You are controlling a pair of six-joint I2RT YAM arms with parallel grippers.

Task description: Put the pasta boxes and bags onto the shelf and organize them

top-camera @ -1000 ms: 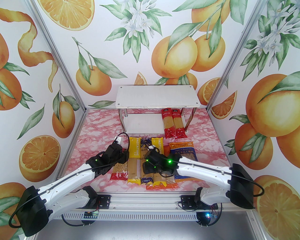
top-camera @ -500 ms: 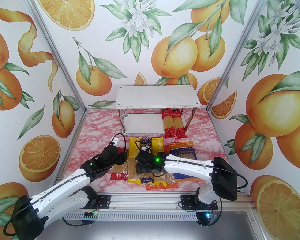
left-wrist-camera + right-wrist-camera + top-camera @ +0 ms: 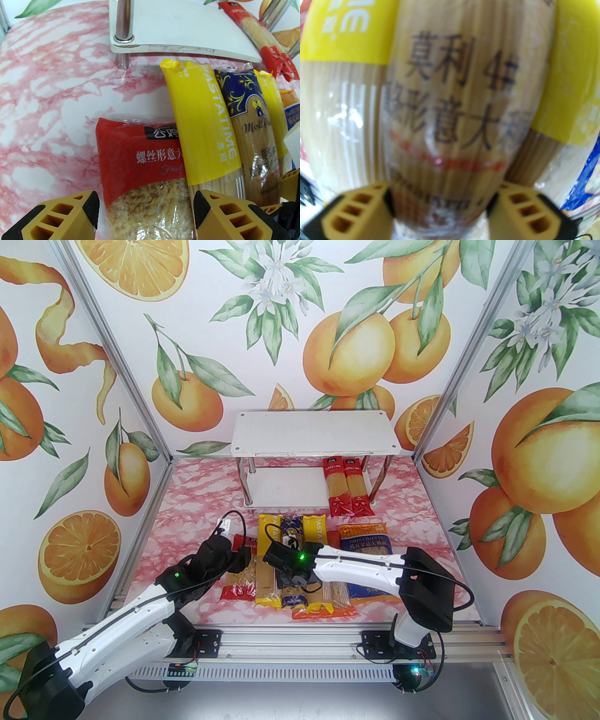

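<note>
**While most of the pasta lies on the desk, two red spaghetti packs are shelved**

Where the two arms reach in from the near edge, a row of packs lies side by side on the pink marbled desk, and both end effectors work over it. At the left of the row is the red fusilli bag. The left end effector hovers above it with its fingers spread apart and nothing between them. Touching that bag's right side is a yellow spaghetti pack, then the dark blue spaghetti pack, then a second yellow pack. The right end effector straddles the clear middle of the dark blue spaghetti pack, with a finger against each long side. I take this as a grip, though the pack lies flat in the row and is not lifted. Further right, an orange bag shows partly under the others, and a wider blue bag lies beside it under the right arm.

Beyond the row stands the shelf. The two red spaghetti packs lie together, lengthwise, at the right end of its lower board, their near ends poking past the front edge. Nothing lies on its top board.

By my reckoning the job is early: two packs are placed and at least six remain on the desk. Most of the lower board and all of the top board are free to take them.
</note>
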